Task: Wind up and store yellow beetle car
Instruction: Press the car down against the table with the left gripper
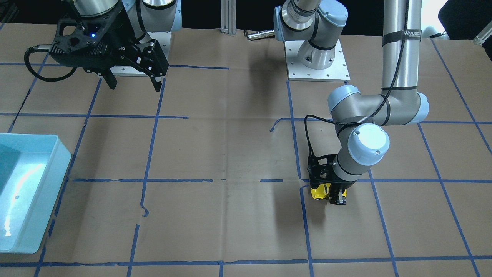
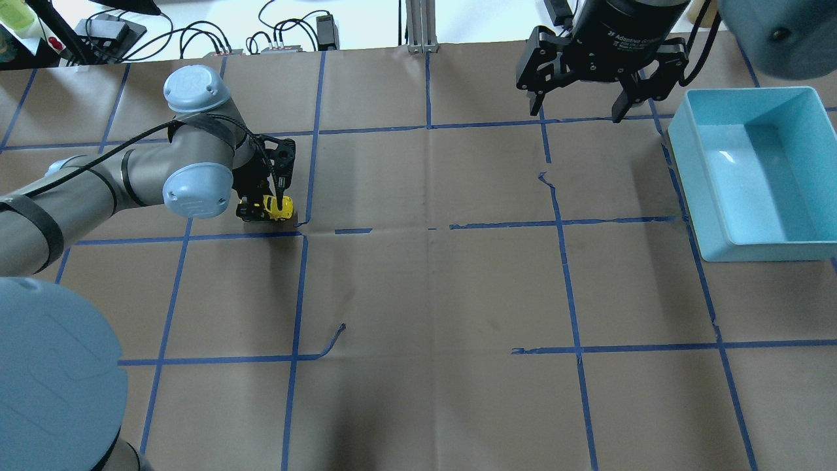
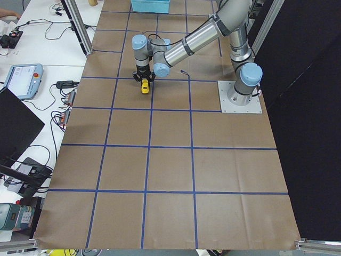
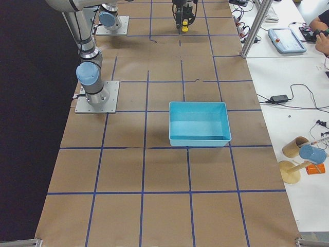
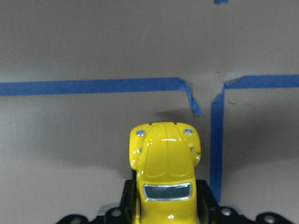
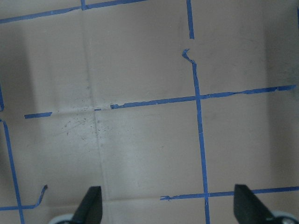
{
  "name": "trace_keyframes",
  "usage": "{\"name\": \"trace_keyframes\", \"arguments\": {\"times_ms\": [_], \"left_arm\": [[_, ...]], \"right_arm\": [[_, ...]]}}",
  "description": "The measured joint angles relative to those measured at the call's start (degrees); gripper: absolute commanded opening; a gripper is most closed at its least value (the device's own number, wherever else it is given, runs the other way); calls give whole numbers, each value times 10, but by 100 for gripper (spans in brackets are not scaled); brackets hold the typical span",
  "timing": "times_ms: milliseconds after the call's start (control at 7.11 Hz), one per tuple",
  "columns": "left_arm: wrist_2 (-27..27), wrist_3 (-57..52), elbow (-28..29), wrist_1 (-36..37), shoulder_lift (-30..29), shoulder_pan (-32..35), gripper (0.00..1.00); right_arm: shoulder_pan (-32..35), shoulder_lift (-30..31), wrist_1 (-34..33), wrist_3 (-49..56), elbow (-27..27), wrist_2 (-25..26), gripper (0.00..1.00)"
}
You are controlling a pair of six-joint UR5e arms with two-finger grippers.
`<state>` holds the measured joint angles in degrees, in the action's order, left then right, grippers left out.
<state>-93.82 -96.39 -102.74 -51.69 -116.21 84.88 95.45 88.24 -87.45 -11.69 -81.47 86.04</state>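
Gripping the glossy, rounded yellow beetle car [image 5: 164,172], the left claw [image 1: 329,195] sits low on the matte brown papered table [image 2: 425,294]; the right claw [image 2: 575,112] hangs spread wide.

The table [image 1: 238,154] is lit brightly and evenly from above, and a soft, wide shadow is cast on its brown paper just beside the yellow car [image 1: 319,191], on the side toward the blue bin [image 1: 57,181]. Behind the car, the space past the table's edge is lost in black in the front-facing view and rendered very bright in the overhead one. Well apart from the car, a white streak of glare is thrown across the bin's floor, while in the left wrist view the car is shown sharp, with small glints on its bonnet, against greyer, duller paper.
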Motion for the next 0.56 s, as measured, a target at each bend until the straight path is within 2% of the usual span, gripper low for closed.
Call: {"name": "trace_keyframes", "arguments": {"times_ms": [563], "left_arm": [[3,5,5,2,-6,20,40]], "right_arm": [[-1,-2,-2,1,1,-1,100]]}}
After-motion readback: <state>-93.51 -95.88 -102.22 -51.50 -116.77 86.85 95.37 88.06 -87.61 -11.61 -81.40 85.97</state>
